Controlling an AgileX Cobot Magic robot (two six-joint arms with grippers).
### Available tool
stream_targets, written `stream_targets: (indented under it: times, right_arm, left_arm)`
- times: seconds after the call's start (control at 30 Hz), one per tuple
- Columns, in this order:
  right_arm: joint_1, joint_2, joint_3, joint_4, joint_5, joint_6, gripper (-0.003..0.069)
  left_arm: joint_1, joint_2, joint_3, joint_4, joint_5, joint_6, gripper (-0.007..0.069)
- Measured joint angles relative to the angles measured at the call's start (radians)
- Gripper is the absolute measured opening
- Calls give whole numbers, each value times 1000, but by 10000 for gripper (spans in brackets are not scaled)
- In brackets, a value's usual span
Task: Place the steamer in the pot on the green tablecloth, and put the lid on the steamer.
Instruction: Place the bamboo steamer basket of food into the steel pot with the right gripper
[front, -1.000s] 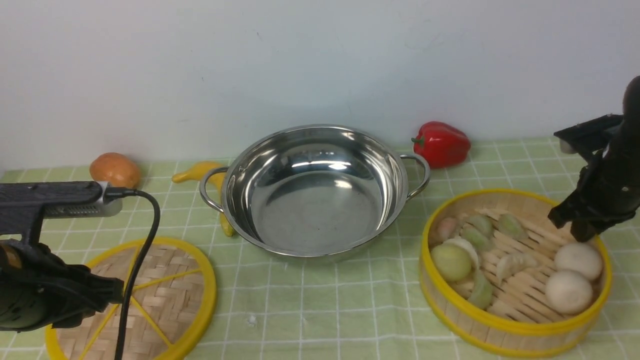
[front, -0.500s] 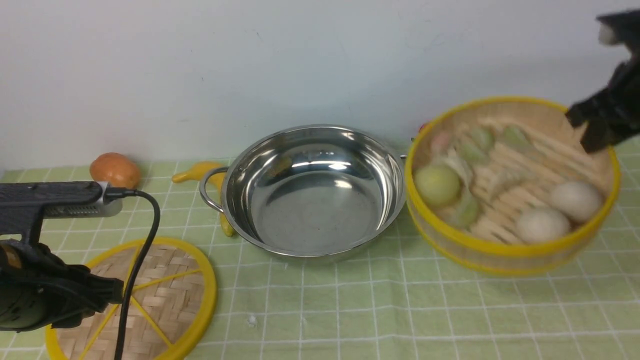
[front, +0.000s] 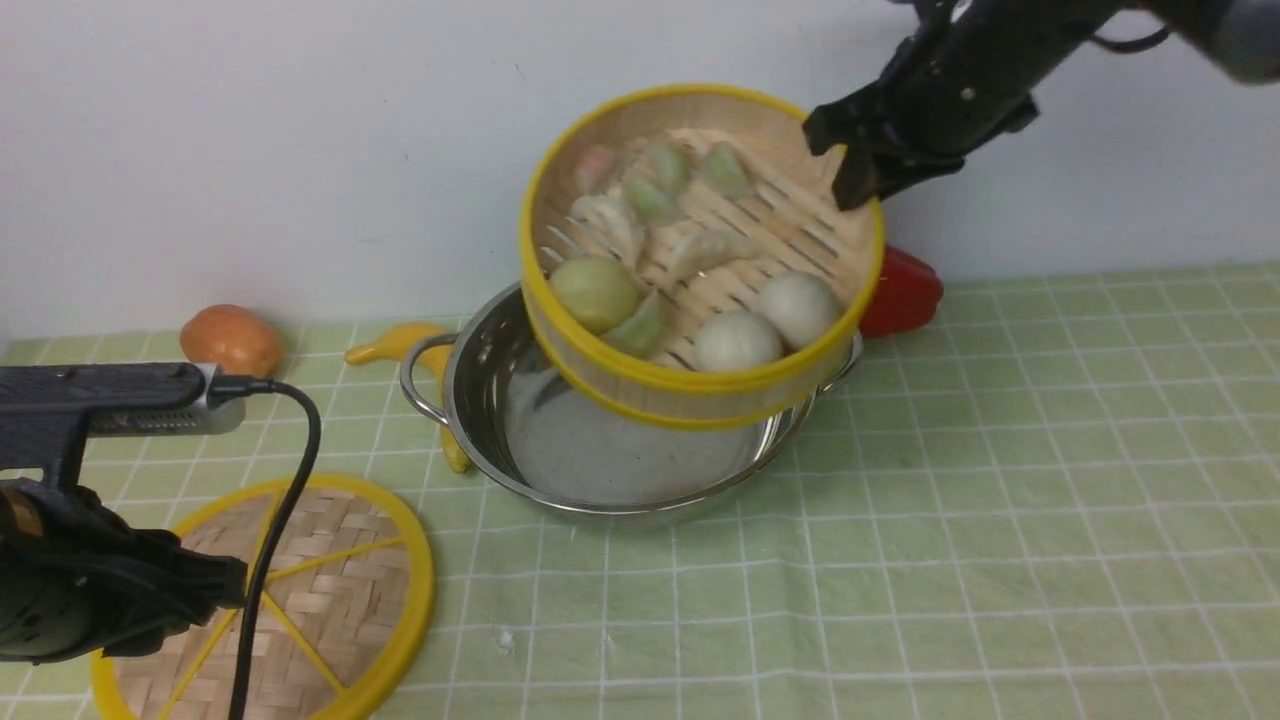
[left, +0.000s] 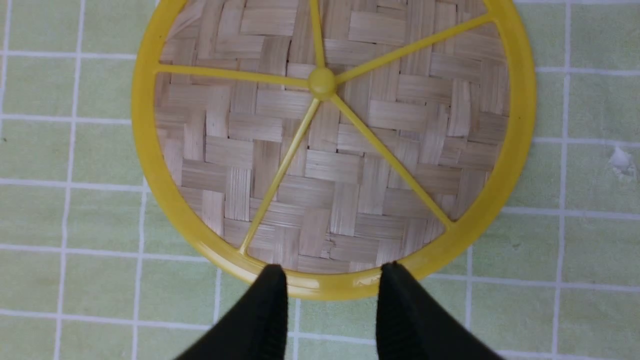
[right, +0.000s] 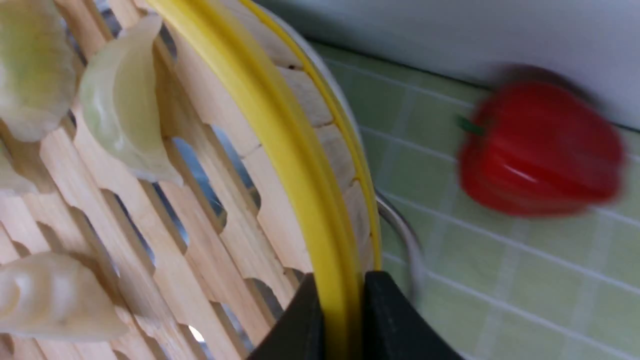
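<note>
Clamped by its rim in the right jaws, the steamer (front: 760, 235) had swung from lower right to hang tilted over the centre pot (front: 600, 450), ready for lowering; the left jaws gaped at the lid (front: 330, 570).

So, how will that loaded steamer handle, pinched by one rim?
Probably stiff: the steamer looks undistorted under the right gripper's one-sided rim pinch. It hangs tilted over the pot, so the white buns may roll toward its low side.

The surface (front: 1050, 560) carries the green tablecloth (front: 1000, 400). The pot (front: 600, 455) stands centrally, towards the far edge. The lid (front: 330, 560) lies flat at the near left corner. A red pepper (front: 905, 290), a banana (front: 395, 342) and a round orange-brown fruit (front: 230, 340) lie along the far edge.
</note>
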Motion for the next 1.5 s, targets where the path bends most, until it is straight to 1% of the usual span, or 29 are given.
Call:
stream_targets:
  times: [0.1, 0.17, 0.27, 0.57, 0.73, 0.87, 1.13, 1.17, 1.2, 1.23, 1.33, 1.47, 1.5]
  right_arm:
    - [9, 93, -93, 41, 0, 13, 95]
    - [16, 147, -150, 45, 0, 28, 95]
    - [18, 190, -176, 45, -1, 36, 95]
    - [21, 299, -185, 19, -1, 39, 95]
    - [45, 336, -189, -1, -6, 39, 95]
    - [62, 344, -192, -20, -16, 44, 95]
    - [67, 344, -193, -25, -18, 47, 99]
    - [67, 344, -193, -24, -18, 48, 117]
    - [67, 344, -193, -22, -18, 48, 120]
    - [67, 344, -193, -15, -19, 52, 146]
    - [67, 339, -203, -12, -21, 55, 254]
    - [67, 326, -204, -11, -22, 56, 355]
    - [67, 313, -204, -16, -22, 56, 400]
  left_arm:
    - [0, 0, 0, 0, 0, 1, 242]
    - [0, 0, 0, 0, 0, 1, 242]
    - [0, 0, 0, 0, 0, 2, 242]
    - [0, 0, 0, 0, 0, 2, 243]
    - [0, 0, 0, 0, 0, 2, 243]
    - [0, 0, 0, 0, -1, 2, 243]
    - [0, 0, 0, 0, -1, 2, 243]
    - [0, 0, 0, 0, -6, 2, 243]
    - [0, 0, 0, 0, -6, 2, 243]
    - [0, 0, 0, 0, -17, 2, 243]
    - [0, 0, 0, 0, -60, 2, 243]
    - [0, 3, 0, 0, -94, 2, 243]
    - [0, 11, -2, 0, -104, 2, 243]
